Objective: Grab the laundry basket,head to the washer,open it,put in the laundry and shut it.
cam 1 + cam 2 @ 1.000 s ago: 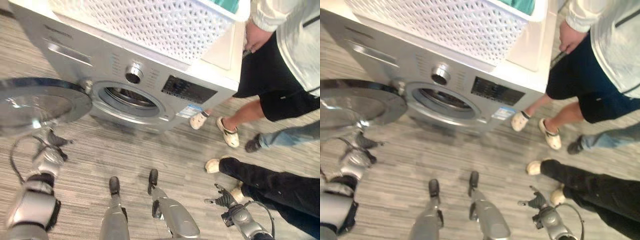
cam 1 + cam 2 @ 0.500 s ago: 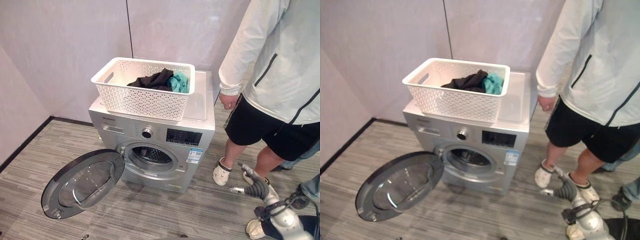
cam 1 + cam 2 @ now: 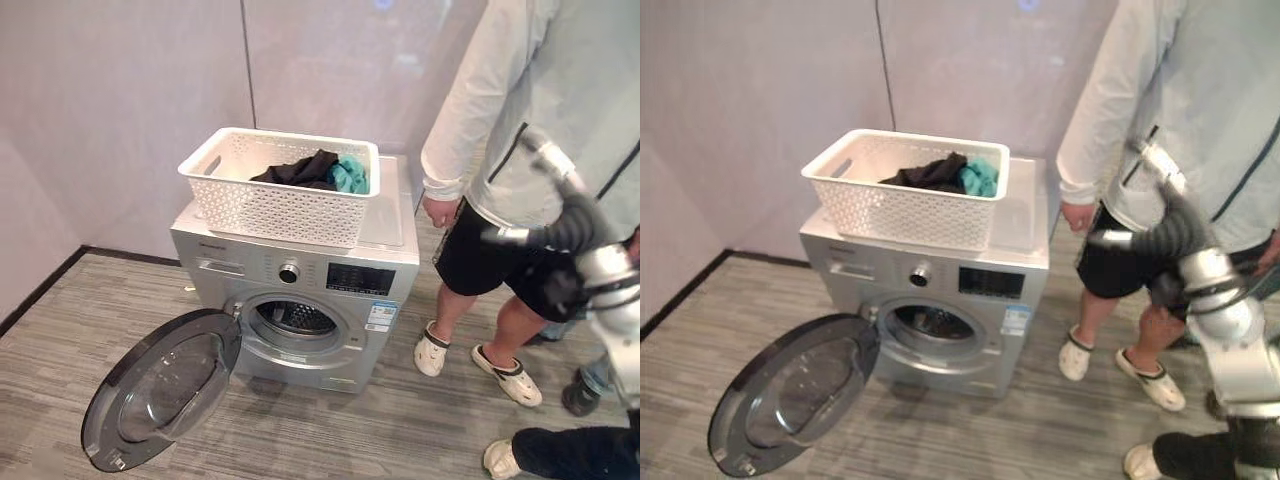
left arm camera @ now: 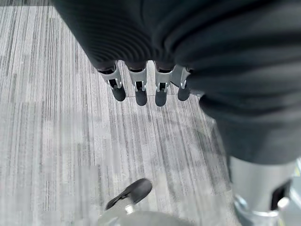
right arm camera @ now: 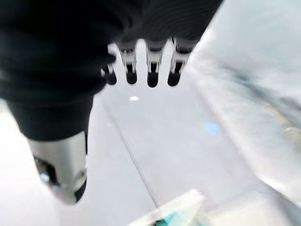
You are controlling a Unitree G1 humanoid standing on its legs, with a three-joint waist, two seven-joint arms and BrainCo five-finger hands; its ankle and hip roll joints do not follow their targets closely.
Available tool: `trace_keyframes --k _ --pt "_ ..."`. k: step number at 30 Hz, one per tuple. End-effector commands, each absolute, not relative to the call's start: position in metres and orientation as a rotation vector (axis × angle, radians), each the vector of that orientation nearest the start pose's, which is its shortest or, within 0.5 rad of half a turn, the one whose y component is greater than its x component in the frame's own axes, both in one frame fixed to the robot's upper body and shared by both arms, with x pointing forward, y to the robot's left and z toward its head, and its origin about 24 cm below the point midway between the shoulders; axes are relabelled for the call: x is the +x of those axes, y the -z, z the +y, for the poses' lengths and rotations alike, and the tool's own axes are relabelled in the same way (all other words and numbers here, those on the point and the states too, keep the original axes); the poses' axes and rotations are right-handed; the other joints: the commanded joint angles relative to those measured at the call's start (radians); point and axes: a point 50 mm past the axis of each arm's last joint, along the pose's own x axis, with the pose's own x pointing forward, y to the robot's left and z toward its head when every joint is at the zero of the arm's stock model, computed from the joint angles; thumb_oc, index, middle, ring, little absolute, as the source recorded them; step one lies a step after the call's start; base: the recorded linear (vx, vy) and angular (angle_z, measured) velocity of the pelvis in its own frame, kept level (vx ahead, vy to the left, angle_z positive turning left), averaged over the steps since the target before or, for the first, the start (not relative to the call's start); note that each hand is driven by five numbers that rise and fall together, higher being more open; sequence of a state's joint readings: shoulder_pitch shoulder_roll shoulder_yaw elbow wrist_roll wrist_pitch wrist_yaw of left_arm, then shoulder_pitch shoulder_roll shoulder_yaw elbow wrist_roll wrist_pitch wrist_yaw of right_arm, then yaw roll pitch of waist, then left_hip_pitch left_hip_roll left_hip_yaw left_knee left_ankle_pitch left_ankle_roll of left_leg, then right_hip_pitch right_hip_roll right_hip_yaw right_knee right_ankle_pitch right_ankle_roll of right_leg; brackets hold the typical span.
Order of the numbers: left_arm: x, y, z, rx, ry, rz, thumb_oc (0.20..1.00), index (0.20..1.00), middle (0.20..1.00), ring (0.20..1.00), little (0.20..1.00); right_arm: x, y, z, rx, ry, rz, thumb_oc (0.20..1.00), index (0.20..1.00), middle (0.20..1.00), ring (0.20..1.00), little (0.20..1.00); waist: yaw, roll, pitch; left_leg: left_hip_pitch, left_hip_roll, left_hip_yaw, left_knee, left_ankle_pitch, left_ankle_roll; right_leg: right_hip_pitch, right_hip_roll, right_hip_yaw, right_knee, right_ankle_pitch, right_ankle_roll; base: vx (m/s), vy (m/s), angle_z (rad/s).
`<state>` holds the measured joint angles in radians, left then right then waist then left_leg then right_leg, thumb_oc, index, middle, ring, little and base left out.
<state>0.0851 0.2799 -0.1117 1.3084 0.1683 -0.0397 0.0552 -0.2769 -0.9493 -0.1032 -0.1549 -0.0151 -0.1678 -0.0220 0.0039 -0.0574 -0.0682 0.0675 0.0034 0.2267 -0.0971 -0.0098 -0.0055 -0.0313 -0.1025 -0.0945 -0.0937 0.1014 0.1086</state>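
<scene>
Now the right hand (image 3: 1175,235), fingers straight and empty, rises toward the laundry basket (image 3: 283,184) atop the washer (image 3: 300,295), whose door (image 3: 165,388) hangs open for loading.

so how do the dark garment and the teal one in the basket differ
The dark garment is the larger heap, spread across the middle of the white laundry basket; the teal garment is a smaller bunch pressed against the basket's right end wall. The dark one rises to a peak at about rim height, while the teal one sits lower beside it. Both lie crumpled and touching in the basket on top of the washer, whose door hangs open.
</scene>
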Motion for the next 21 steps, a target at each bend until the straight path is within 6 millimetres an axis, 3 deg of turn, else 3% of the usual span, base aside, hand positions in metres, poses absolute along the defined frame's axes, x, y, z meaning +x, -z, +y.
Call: trace_keyframes --k 1,3,6,8,10,21 --pt "0.045 0.158 0.277 0.558 0.003 1.372 1.000 1.000 1.000 1.000 1.000 0.278 -0.252 -0.267 -1.009 0.075 -0.616 1.000 1.000 1.000 1.000 1.000 0.041 -0.032 0.004 -0.031 -0.022 -0.089 0.010 -0.026 0.010 0.016 -0.064 -0.041 0.018 0.002 0.077 -0.01 -0.004 0.04" --pt "0.042 0.159 0.275 0.575 0.034 1.384 1.000 1.000 1.000 1.000 1.000 0.307 -0.263 -0.270 -1.065 0.099 -0.554 1.000 1.000 1.000 1.000 1.000 0.061 -0.045 0.006 -0.031 -0.024 -0.092 0.010 -0.023 0.009 0.017 -0.065 -0.044 0.017 0.008 0.077 -0.01 -0.003 0.03" --pt "0.041 0.159 0.274 0.577 0.046 1.392 1.000 1.000 1.000 1.000 1.000 0.325 -0.279 -0.273 -1.158 0.144 -0.522 1.000 1.000 1.000 1.000 1.000 0.069 -0.053 0.009 -0.033 -0.025 -0.093 0.010 -0.021 0.008 0.016 -0.065 -0.045 0.016 0.012 0.077 0.00 0.000 -0.04" --pt "0.042 0.158 0.278 0.587 0.044 1.394 1.000 1.000 1.000 1.000 1.000 0.348 -0.300 -0.276 -1.319 0.179 -0.431 1.000 1.000 1.000 1.000 1.000 0.080 -0.065 0.018 -0.038 -0.025 -0.095 0.010 -0.016 0.007 0.011 -0.064 -0.045 0.016 0.017 0.076 -0.03 0.008 0.06" --pt "0.043 0.158 0.279 0.591 0.048 1.399 1.000 1.000 1.000 1.000 1.000 0.361 -0.308 -0.278 -1.447 0.188 -0.343 1.000 1.000 1.000 1.000 1.000 0.084 -0.073 0.027 -0.043 -0.024 -0.101 0.010 -0.013 0.005 0.009 -0.062 -0.047 0.016 0.018 0.074 0.00 0.003 -0.03" --pt "0.050 0.157 0.279 0.646 0.109 1.395 1.000 1.000 1.000 1.000 1.000 0.390 -0.320 -0.259 -1.549 0.135 -0.196 1.000 1.000 1.000 1.000 1.000 0.119 -0.089 0.064 -0.094 -0.030 -0.126 0.010 0.006 0.003 -0.013 -0.070 -0.070 0.010 0.031 0.079 0.01 0.011 0.07"
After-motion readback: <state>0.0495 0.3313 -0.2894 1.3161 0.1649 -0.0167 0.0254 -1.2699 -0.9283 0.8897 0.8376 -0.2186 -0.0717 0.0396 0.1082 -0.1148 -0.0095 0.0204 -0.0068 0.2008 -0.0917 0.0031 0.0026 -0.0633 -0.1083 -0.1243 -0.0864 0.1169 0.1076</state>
